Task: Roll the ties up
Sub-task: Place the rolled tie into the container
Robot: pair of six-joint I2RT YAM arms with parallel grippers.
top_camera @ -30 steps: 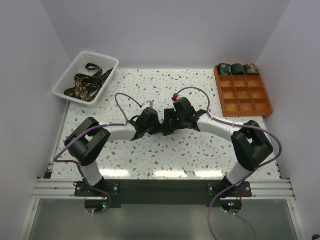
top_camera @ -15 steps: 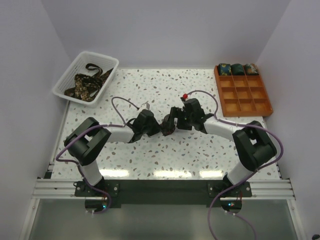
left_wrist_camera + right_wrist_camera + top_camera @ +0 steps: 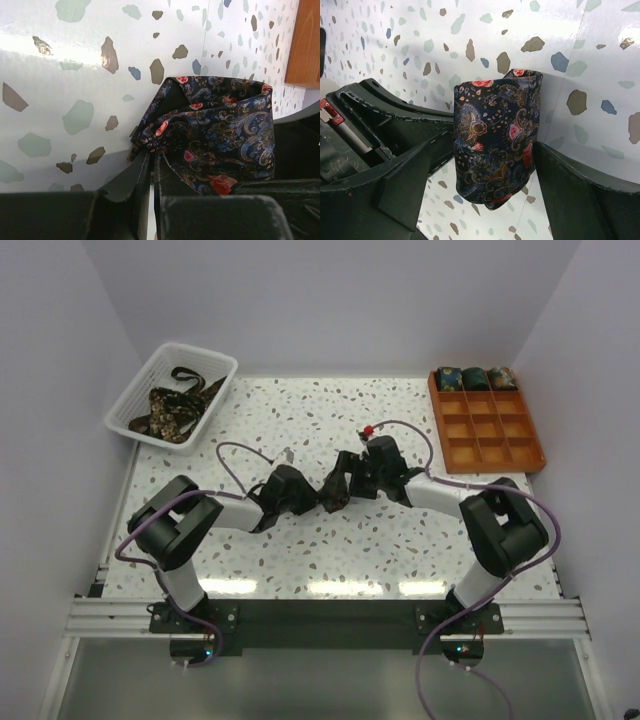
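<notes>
Tie roll (image 3: 495, 135) is found well left of the orange tray (image 3: 487, 435). It is pinched by the left tool (image 3: 150, 167), closed tight on the fabric, and straddled by the right tool (image 3: 484, 155), jaws wide, no grip. Prob. a handover. Next, the right tool must be closed on it w/o loosening the roll.

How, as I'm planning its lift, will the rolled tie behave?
Probably floppy: the rolled tie is creased, soft-looking fabric and may sag or unroll. Likely light, being thin cloth. The left pincer pinches one edge, so layers could slip.

A white mesh basket (image 3: 135, 390) sits back left, an orange gridded tray (image 3: 487, 430) back right.
</notes>
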